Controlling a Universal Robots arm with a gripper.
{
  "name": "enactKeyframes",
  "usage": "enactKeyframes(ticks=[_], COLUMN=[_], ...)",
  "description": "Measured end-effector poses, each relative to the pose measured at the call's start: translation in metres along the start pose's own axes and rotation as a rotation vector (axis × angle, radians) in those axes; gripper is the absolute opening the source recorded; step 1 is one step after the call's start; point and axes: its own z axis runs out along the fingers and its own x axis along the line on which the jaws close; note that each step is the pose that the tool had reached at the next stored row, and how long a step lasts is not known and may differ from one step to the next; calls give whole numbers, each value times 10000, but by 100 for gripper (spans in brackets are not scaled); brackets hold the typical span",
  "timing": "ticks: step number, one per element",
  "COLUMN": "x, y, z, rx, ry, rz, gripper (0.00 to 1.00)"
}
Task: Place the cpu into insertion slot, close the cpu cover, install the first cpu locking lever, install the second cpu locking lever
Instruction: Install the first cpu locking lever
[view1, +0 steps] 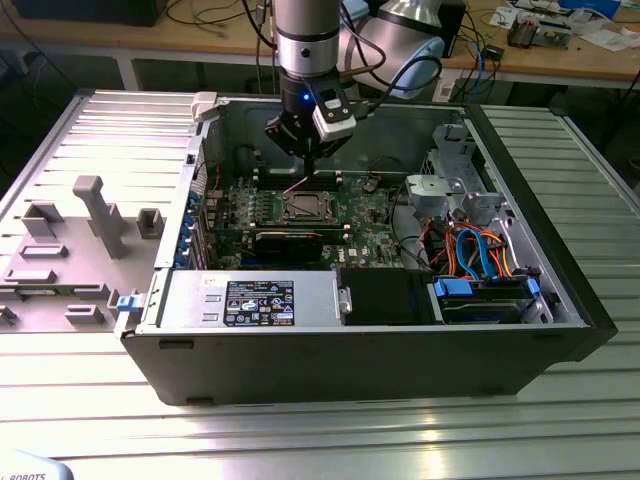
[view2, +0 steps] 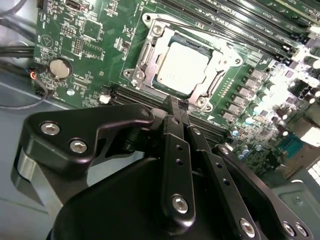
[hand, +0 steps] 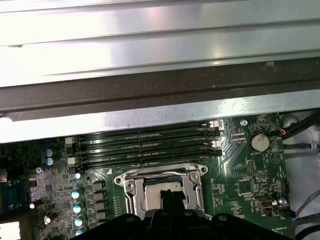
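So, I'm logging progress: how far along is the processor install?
Done: the pale silver-grey square chip is seated, and the thin silvery metal frame plate lies closed over it. In hand: nothing; the black pincer hovers shut nearby. Left: the locking levers; whether they're latched, I cannot tell.

Circuit board (view2: 95, 45): green, with silver solder points. Cpu (view2: 181, 67): pale silver-grey top. Cpu cover (view2: 145, 52): bright silvery metal. Pincer (view2: 178, 106): matt black with silver screws. Drive cables (view1: 478, 252): orange and blue. Computer case (view1: 350, 365): dark grey. Tabletop (view1: 300, 435): ribbed silver.
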Motion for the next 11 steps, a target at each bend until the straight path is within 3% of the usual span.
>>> enactKeyframes(ticks=[6, 11], x=[3, 27], y=[-1, -4], z=[49, 62], rx=[-75, -90], ry=[22, -6], rz=[-1243, -1313], gripper=[11, 11])
